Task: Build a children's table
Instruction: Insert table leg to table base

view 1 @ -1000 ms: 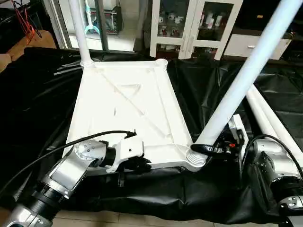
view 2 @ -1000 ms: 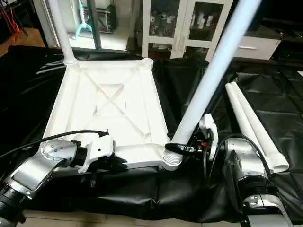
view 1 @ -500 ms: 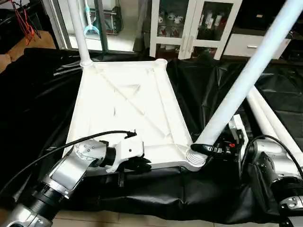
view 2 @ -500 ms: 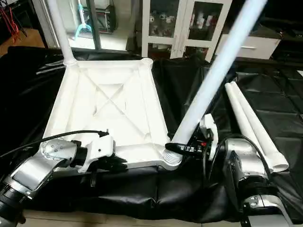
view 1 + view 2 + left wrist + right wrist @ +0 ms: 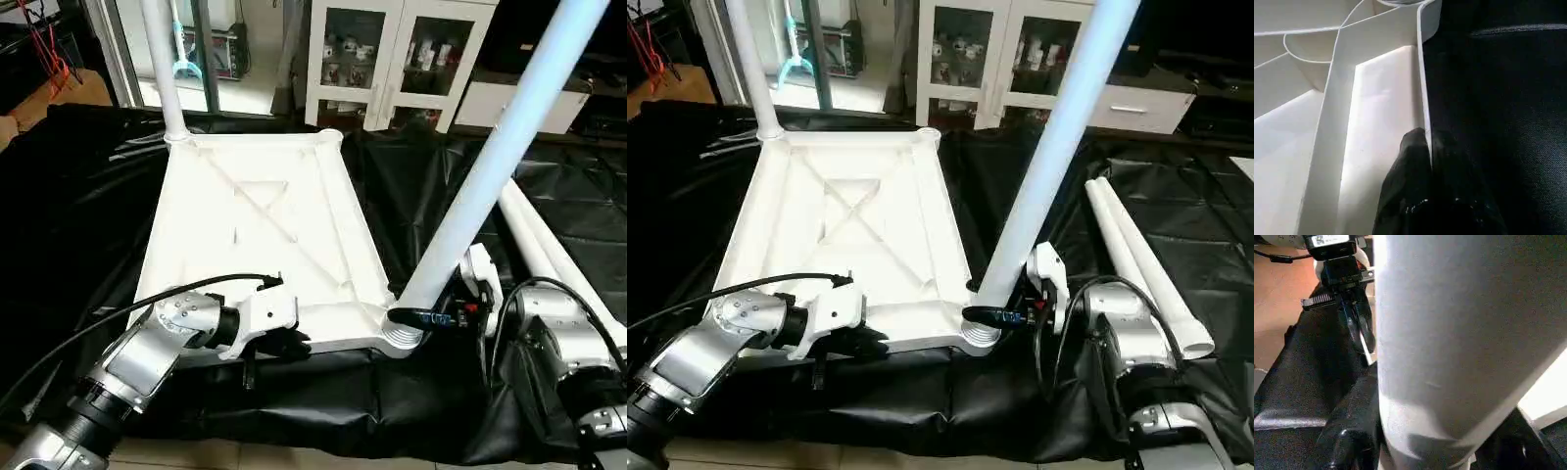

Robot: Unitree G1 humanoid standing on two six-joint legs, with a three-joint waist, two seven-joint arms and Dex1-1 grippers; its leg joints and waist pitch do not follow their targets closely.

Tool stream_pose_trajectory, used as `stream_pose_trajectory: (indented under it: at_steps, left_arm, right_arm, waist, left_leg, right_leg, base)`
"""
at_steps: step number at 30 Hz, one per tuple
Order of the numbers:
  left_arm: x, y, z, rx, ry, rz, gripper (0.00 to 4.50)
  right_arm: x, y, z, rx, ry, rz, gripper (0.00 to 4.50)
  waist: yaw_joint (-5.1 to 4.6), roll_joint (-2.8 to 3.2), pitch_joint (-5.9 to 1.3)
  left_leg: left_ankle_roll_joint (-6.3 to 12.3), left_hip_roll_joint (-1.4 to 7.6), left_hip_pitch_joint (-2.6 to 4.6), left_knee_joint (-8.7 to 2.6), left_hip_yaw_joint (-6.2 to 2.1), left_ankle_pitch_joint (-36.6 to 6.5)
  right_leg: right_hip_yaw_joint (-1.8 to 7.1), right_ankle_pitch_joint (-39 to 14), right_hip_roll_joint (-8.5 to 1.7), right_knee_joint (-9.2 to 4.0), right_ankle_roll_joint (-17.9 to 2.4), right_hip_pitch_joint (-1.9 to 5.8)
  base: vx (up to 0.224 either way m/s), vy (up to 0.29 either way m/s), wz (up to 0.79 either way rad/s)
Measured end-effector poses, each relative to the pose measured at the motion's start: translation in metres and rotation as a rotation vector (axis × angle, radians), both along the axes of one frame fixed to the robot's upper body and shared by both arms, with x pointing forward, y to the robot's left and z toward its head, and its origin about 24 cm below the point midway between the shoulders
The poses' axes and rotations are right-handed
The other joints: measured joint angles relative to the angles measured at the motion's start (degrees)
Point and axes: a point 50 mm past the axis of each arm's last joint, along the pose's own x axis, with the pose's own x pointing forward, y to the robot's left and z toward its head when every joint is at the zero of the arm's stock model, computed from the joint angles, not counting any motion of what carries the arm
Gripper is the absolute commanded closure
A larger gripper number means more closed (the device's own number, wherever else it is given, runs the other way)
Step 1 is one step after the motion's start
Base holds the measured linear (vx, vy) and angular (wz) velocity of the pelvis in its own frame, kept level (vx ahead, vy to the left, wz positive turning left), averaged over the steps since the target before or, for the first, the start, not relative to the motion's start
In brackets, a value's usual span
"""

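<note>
The white plastic rectangular tabletop (image 5: 260, 230) lies upside down in the centre of the frame on a black plastic sheet (image 5: 78, 206), its X-ribbed underside facing up. One long white tapered tubular leg (image 5: 162, 64) stands upright in the round corner socket at the upper left of the tabletop. A second white leg (image 5: 495, 157) rises from the lower right corner socket (image 5: 400, 336), leaning toward the upper right of the frame.

The right end effector (image 5: 431, 315), at lower right, grips this leaning leg just above the socket, one black finger on each side of the tube; the right wrist view shows the tube between the fingers (image 5: 1349, 440). The left end effector (image 5: 284, 343), at lower centre, is pinched on the near rim of the tabletop; in the left wrist view its fingers (image 5: 1405, 186) are pressed together with the thin white edge between them.

Two further white tubular legs (image 5: 1141, 264) lie side by side on the black sheet at right, well apart from the tabletop. A white glass-fronted cabinet (image 5: 387, 54) stands at the upper centre, behind the work.
</note>
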Motion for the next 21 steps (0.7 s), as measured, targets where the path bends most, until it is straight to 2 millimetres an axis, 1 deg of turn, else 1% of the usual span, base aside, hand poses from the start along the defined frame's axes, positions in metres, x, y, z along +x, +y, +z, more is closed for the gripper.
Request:
stream_pose_trajectory:
  at_steps: [7,10,13,16,21]
  left_arm:
    - [-0.0005,-0.0002,-0.0006,0.003,0.002,-0.002,4.50]
    - [-0.0006,0.0001,-0.0010,0.006,0.003,-0.002,4.50]
    - [-0.0008,0.0012,-0.0015,0.014,0.004,0.000,4.50]
    - [-0.0009,0.0021,-0.0020,0.021,0.003,0.001,4.50]
    - [-0.0001,0.0035,-0.0017,0.031,-0.006,0.009,4.50]
  right_arm:
    - [-0.0026,0.0003,-0.0014,-0.002,-0.019,-0.005,2.62]
    - [-0.0035,0.0010,-0.0025,-0.002,-0.037,-0.010,2.62]
    - [-0.0051,0.0030,-0.0043,-0.005,-0.073,-0.013,2.62]
    - [-0.0072,0.0046,-0.0064,-0.001,-0.096,-0.018,2.61]
    - [-0.0076,0.0068,-0.0075,0.004,-0.109,-0.027,2.60]
  waist:
    - [-0.04,-0.05,-0.09]
    - [-0.12,-0.04,-0.09]
    - [-0.35,0.00,-0.06]
    - [-0.48,0.01,-0.05]
    - [-1.06,0.03,-0.04]
  left_leg:
    - [0.00,0.00,0.07,0.01,-0.02,0.0]
    - [0.00,0.00,0.24,-0.01,-0.05,0.0]
    - [-0.02,0.00,0.62,-0.15,-0.05,0.0]
    - [-0.07,0.03,0.98,-0.26,-0.05,0.0]
    - [-0.10,0.02,1.01,-0.25,-0.06,0.0]
  right_leg:
    - [-0.02,0.0,0.00,-0.02,0.0,0.11]
    - [-0.05,0.0,0.00,-0.07,0.0,0.30]
    - [-0.05,0.0,0.01,-0.13,-0.1,0.57]
    - [-0.04,-0.1,0.05,-0.20,-0.1,0.58]
    - [0.00,-0.1,0.07,-0.18,-0.1,0.59]
  base:
    - [0.000,0.000,0.00]
    - [0.000,0.000,0.00]
    - [0.000,0.000,0.00]
    - [0.000,0.000,0.00]
    - [0.000,0.000,0.00]
